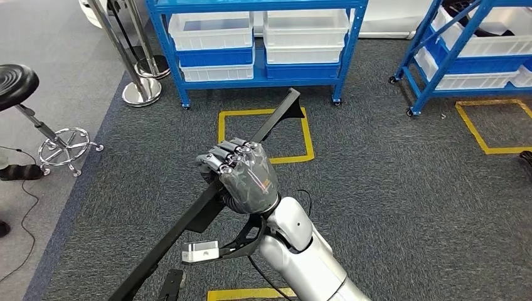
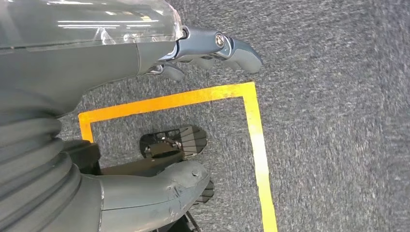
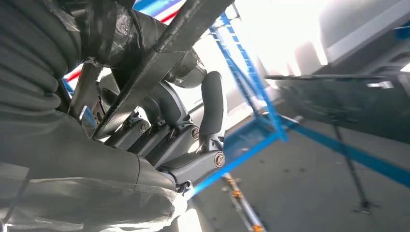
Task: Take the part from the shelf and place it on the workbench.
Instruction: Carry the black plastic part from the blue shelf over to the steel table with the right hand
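Gripping the long black part [image 1: 207, 207] mid-frame, the right hand [image 1: 241, 179] has its fingers wrapped tight around it while the left hand [image 2: 145, 58] hangs empty over the carpet, and that overhanging far end could swing into the blue shelf [image 1: 257, 37] at the top

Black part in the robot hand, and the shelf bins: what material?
Black part: looks like matte black painted or coated metal, going by its thin flat bar and sharp edges; hard plastic is possible. The right robot hand grips it.
Shelf bins: translucent white plastic, with a soft sheen and moulded rims.
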Controlling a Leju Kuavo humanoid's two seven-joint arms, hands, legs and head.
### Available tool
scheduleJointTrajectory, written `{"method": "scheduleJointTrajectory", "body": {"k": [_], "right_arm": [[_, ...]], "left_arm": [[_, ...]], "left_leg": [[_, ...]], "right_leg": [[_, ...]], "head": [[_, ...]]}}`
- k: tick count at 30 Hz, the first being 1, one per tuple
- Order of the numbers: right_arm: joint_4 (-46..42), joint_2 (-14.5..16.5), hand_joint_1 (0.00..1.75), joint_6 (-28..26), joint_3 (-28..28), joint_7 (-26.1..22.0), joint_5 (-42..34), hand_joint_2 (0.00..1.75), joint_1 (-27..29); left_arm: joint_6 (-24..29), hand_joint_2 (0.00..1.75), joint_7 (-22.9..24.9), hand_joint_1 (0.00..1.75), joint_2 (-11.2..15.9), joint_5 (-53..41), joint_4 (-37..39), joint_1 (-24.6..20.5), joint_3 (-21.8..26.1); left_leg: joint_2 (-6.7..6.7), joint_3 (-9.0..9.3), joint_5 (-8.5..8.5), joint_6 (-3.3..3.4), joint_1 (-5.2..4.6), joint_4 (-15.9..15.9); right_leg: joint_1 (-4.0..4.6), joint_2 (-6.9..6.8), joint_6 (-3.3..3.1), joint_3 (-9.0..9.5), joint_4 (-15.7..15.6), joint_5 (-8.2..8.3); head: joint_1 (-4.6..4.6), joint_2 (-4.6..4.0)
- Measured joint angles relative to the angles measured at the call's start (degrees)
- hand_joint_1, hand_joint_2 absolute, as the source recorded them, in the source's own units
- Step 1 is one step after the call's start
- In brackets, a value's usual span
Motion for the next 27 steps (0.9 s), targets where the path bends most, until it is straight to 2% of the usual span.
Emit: {"method": "scheduleJointTrajectory", "body": {"k": [2,3,4,6,7,8,9,10,12,13,14,15,17,19,21,22,23,24,25,27], "right_arm": [[0.1,-0.1,1.75,0.0,0.2,0.0,-0.1,1.75,-0.1],[0.2,-0.1,1.75,0.0,0.3,0.0,-0.2,1.75,-0.2],[0.2,-0.1,1.75,0.0,0.5,0.0,-0.3,1.75,-0.3],[0.3,-0.1,1.75,0.0,1.0,0.1,-0.6,1.75,-0.5],[0.4,-0.2,1.75,0.0,1.2,0.1,-0.7,1.75,-0.5],[0.5,-0.3,1.75,0.0,1.4,0.3,-0.8,1.75,-0.5],[0.5,-0.4,1.75,0.0,1.6,0.5,-0.9,1.75,-0.6],[0.5,-0.5,1.75,0.0,1.8,0.6,-1.0,1.75,-0.6],[0.5,-0.7,1.75,0.0,2.1,0.9,-1.1,1.75,-0.9],[0.5,-0.7,1.75,0.0,2.2,0.9,-1.1,1.75,-1.1],[0.5,-0.7,1.75,0.0,2.3,1.0,-1.1,1.75,-1.3],[0.5,-0.7,1.75,0.0,2.4,1.0,-1.2,1.75,-1.4],[0.5,-0.9,1.75,0.0,2.5,1.0,-1.2,1.75,-1.5],[0.4,-1.1,1.75,0.0,2.5,1.0,-1.3,1.75,-1.8],[0.4,-1.3,1.75,0.0,2.6,1.0,-1.3,1.75,-2.1],[0.4,-1.5,1.75,0.0,2.6,1.0,-1.3,1.75,-2.1],[0.4,-1.7,1.75,0.0,2.6,1.1,-1.3,1.75,-2.1],[0.4,-1.9,1.75,0.0,2.6,1.2,-1.3,1.75,-2.1],[0.3,-2.1,1.75,0.0,2.7,1.3,-1.2,1.75,-2.1],[0.2,-2.3,1.75,0.0,2.7,1.6,-1.0,1.75,-2.3]], "left_arm": [[0.0,1.75,0.0,0.00,0.0,-0.1,0.0,0.0,0.0],[0.0,1.75,0.0,0.00,0.0,-0.1,0.0,-0.1,0.0],[-0.1,1.75,0.0,0.00,0.0,-0.2,0.0,-0.1,0.0],[-0.2,1.75,0.0,0.00,0.1,-0.2,0.0,0.0,0.0],[-0.2,1.75,0.0,0.00,0.1,-0.3,0.0,0.0,0.1],[-0.2,1.75,0.0,0.00,0.2,-0.3,0.0,0.0,0.1],[-0.3,1.75,0.0,0.00,0.2,-0.3,0.0,0.0,0.1],[-0.3,1.75,0.0,0.00,0.2,-0.3,0.0,0.0,0.1],[-0.3,1.75,0.0,0.00,0.2,-0.4,0.0,0.0,0.1],[-0.3,1.75,0.0,0.00,0.3,-0.4,0.0,0.0,0.1],[-0.3,1.75,0.0,0.00,0.3,-0.4,0.0,-0.1,0.2],[-0.3,1.75,0.0,0.00,0.4,-0.4,0.0,-0.1,0.2],[-0.3,1.75,-0.1,0.00,0.3,-0.4,0.0,-0.1,0.2],[-0.3,1.75,-0.1,0.00,0.3,-0.4,0.0,-0.3,0.2],[-0.2,1.75,-0.2,0.00,0.2,-0.4,0.0,-0.2,0.2],[-0.2,1.75,-0.2,0.00,0.2,-0.3,0.0,-0.2,0.3],[-0.2,1.75,-0.2,0.00,0.3,-0.3,0.0,-0.1,0.3],[-0.2,1.75,-0.2,0.00,0.3,-0.3,0.0,-0.1,0.3],[-0.2,1.75,-0.2,0.00,0.2,-0.3,0.0,-0.1,0.3],[-0.2,1.75,-0.2,0.00,0.2,-0.3,0.0,-0.1,0.3]], "left_leg": [[0.63,-0.03,-0.29,-0.55,0.08,0.2],[0.40,-0.44,-1.19,-0.85,0.17,1.2],[-0.06,-1.32,-2.70,-1.14,0.28,3.3],[-1.24,-4.50,-6.69,-1.50,0.43,10.5],[-1.56,-6.05,-7.99,-1.56,0.47,13.9],[-1.77,-6.91,-8.29,-1.54,0.47,15.9],[-1.95,-6.73,-7.45,-1.42,0.47,15.7],[-2.25,-5.52,-5.71,-1.21,0.47,13.3],[-4.18,-1.75,-2.09,-0.57,0.50,5.6],[-5.18,-0.29,-1.20,-0.31,0.49,2.6],[-5.90,0.50,-0.94,-0.11,0.43,0.8],[-6.02,0.71,-1.12,-0.01,0.36,0.3],[-4.99,0.94,-0.76,0.36,0.42,-0.4],[-3.73,1.27,-0.20,0.94,0.69,-1.3],[-2.41,1.31,-0.03,1.28,0.69,-1.5],[-1.72,1.24,-0.06,1.34,0.64,-1.5],[-1.05,1.18,-0.11,1.36,0.60,-1.4],[-0.41,1.13,-0.19,1.33,0.60,-1.3],[0.21,1.11,-0.30,1.26,0.60,-1.1],[1.25,1.09,-0.69,0.91,0.49,-0.7]], "right_leg": [[-0.09,0.98,-0.73,-0.24,-0.1,0.36],[-0.18,1.43,-1.11,-0.33,-0.2,0.59],[-0.29,1.87,-1.46,-0.41,-0.4,0.81],[-0.26,2.81,-1.86,-0.70,-0.4,1.05],[-0.19,3.30,-1.95,-0.84,-0.3,1.13],[-0.14,3.84,-1.98,-0.94,-0.3,1.18],[-0.11,4.40,-1.98,-0.99,-0.2,1.22],[-0.09,4.99,-1.96,-0.99,-0.1,1.24],[-0.04,6.15,-1.79,-1.05,0.0,1.30],[-0.10,6.73,-1.55,-1.22,0.1,1.40],[-0.20,7.26,-1.23,-1.46,0.2,1.56],[-0.32,7.76,-0.83,-1.71,0.1,1.76],[-0.48,8.39,-0.07,-1.94,-0.1,2.01],[-0.26,6.75,0.53,-2.99,2.1,0.45],[-0.22,4.29,0.89,-6.05,8.5,-3.07],[-0.33,3.73,1.04,-7.76,12.1,-4.53],[-0.44,3.39,1.16,-8.88,14.4,-5.11],[-0.54,3.17,1.23,-8.99,14.6,-4.61],[-0.62,2.87,1.25,-7.93,12.7,-3.17],[-0.48,1.09,0.98,-3.85,5.2,0.08]], "head": [[0.01,0.00],[0.00,0.00],[0.00,0.00],[-0.01,0.00],[0.00,0.00],[-0.01,0.00],[0.00,0.00],[0.00,0.00],[0.02,0.00],[0.00,0.00],[0.02,0.00],[0.00,0.00],[0.00,0.00],[0.04,0.00],[0.06,0.00],[0.05,0.00],[0.06,0.00],[0.06,0.00],[0.06,0.00],[0.06,0.00]]}}
